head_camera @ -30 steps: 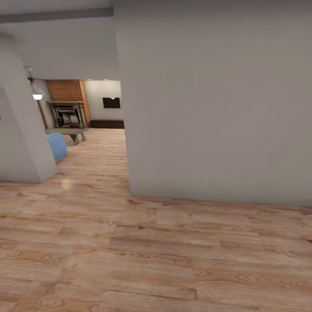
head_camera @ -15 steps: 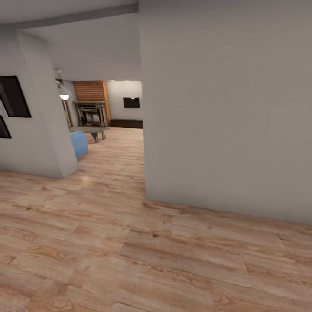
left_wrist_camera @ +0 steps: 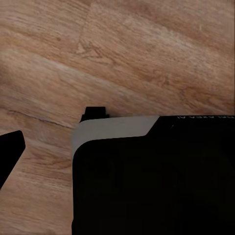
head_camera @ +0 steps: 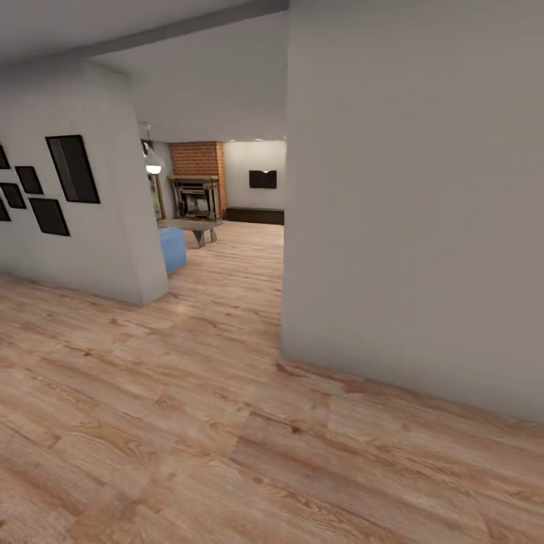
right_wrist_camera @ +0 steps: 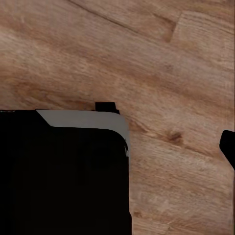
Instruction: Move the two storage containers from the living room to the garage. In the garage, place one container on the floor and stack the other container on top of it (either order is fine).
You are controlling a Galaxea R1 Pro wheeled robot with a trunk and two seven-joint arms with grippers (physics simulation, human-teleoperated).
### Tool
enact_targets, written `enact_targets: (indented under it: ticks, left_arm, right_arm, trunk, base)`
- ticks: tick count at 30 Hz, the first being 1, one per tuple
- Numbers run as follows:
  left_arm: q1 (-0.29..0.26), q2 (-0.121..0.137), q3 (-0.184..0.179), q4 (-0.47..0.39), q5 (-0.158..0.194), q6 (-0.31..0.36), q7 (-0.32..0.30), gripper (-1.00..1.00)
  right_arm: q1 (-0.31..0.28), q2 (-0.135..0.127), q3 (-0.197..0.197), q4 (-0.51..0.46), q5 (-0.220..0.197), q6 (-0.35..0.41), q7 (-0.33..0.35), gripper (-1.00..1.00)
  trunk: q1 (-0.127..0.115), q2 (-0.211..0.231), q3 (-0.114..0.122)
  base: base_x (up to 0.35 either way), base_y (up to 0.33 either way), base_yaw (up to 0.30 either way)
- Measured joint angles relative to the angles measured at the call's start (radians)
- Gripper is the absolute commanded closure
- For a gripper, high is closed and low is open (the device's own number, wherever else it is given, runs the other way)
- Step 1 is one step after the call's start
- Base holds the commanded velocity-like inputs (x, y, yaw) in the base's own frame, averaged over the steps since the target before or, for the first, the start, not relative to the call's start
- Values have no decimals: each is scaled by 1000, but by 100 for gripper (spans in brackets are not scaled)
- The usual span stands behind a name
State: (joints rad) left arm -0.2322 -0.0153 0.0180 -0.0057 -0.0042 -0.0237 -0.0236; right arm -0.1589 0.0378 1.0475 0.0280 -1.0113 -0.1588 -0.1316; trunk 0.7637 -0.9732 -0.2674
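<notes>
The storage containers are out of view. I am on light wood plank floor [head_camera: 189,423] in a passage, looking through an opening into the living room with its brick fireplace [head_camera: 198,175], wall TV [head_camera: 263,179] and blue sofa [head_camera: 173,249]. In the left wrist view one dark fingertip [left_wrist_camera: 9,152] sits at the picture's edge over the planks, beside my black base [left_wrist_camera: 152,186]. The right wrist view likewise has a fingertip [right_wrist_camera: 228,146] at its edge and the base [right_wrist_camera: 58,176]. Nothing lies between the fingers.
A large grey wall [head_camera: 415,211] stands close on the right, its corner at the opening. On the left a wall corner [head_camera: 143,227] carries several dark picture frames [head_camera: 72,168]. A low table [head_camera: 190,224] and a hanging lamp [head_camera: 154,165] are beyond the opening.
The whole head view has shifted right, so the camera has turned left. The left wall's picture frames have come into view and the opening now sits nearer the middle.
</notes>
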Motion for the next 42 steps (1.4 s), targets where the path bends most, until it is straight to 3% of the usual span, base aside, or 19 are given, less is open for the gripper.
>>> enact_targets:
  ticks: [16,42]
  left_arm:
    - [0,0,0,0,0,0,0,-100]
    - [0,0,0,0,0,0,0,-100]
  right_arm:
    - [0,0,0,0,0,0,0,-100]
    - [0,-1,0,0,0,-1,0,-100]
  trunk:
    - [0,0,0]
    - [0,0,0]
  base:
    - [322,0,259]
    - [321,0,16]
